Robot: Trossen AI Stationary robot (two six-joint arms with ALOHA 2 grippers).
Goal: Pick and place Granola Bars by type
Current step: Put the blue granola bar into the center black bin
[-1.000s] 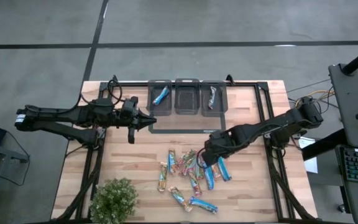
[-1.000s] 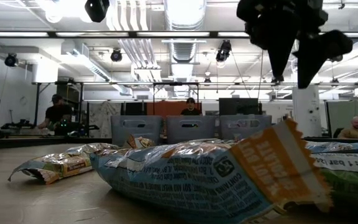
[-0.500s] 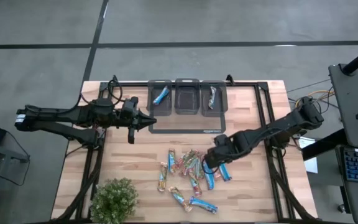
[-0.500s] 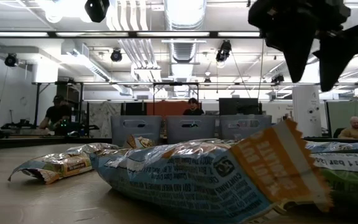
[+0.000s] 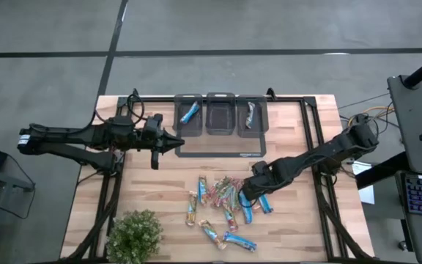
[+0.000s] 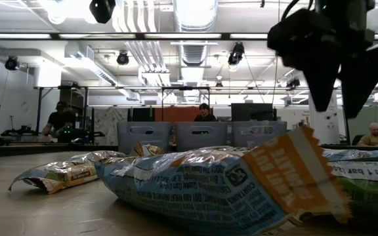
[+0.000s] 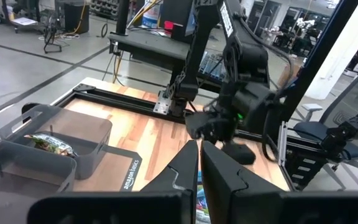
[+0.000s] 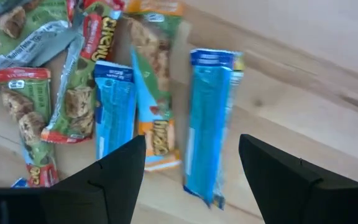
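- A plant (image 5: 133, 235) stands at the near left corner of the surface (image 5: 160, 198).
- The granola bars (image 5: 226, 199) lie loose in a scattered heap on the near half of the surface, blue wrappers mixed with green-and-red ones.
- The right gripper (image 5: 246, 196) hangs over the right side of that heap, fingers spread wide and empty, with a blue bar (image 8: 208, 124) lying on the surface below the gap.
- The left gripper (image 5: 179, 142) hovers near the far left, fingers pressed together, holding nothing.
- Three bins (image 5: 220, 115) sit along the far edge; the left one holds a blue bar (image 5: 190, 112), the right one another bar (image 5: 248, 114).
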